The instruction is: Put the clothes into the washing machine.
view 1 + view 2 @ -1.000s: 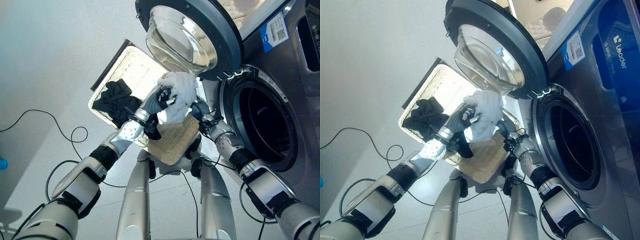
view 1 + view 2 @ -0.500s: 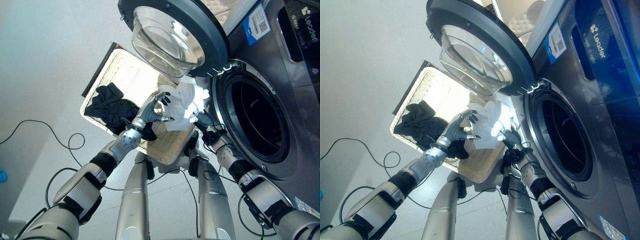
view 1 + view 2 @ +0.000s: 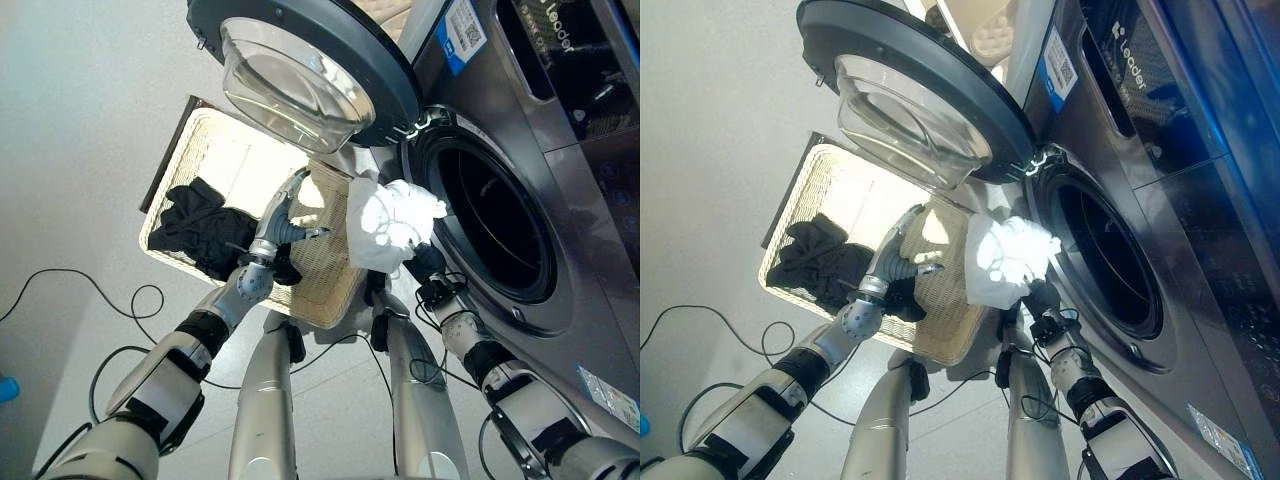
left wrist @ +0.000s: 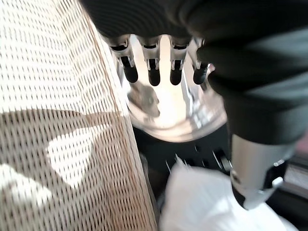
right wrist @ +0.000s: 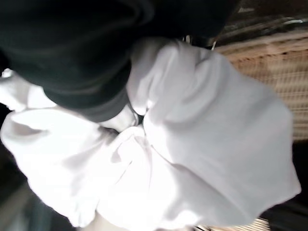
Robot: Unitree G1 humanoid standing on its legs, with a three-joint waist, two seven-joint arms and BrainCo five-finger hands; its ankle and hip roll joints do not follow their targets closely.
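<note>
A bunched white cloth (image 3: 388,225) hangs in front of the washing machine's round opening (image 3: 495,230), at its left rim. My right hand (image 3: 428,268) holds it from below, and in the right wrist view the white cloth (image 5: 192,144) is wrapped about that hand. My left hand (image 3: 278,228) is open over the wicker basket (image 3: 225,150), its fingers (image 4: 151,72) straight and apart from the cloth. Black clothes (image 3: 195,225) lie in the basket's left end.
The machine's door (image 3: 300,70) with its glass bowl stands swung open above the basket. The basket sits on the pale floor, to the left of the machine's front. A small blue thing (image 3: 5,388) lies at the far left on the floor.
My left hand has let go of the white cloth and opened. My right hand has carried the cloth away from the basket to the drum opening. The camera has shifted.
</note>
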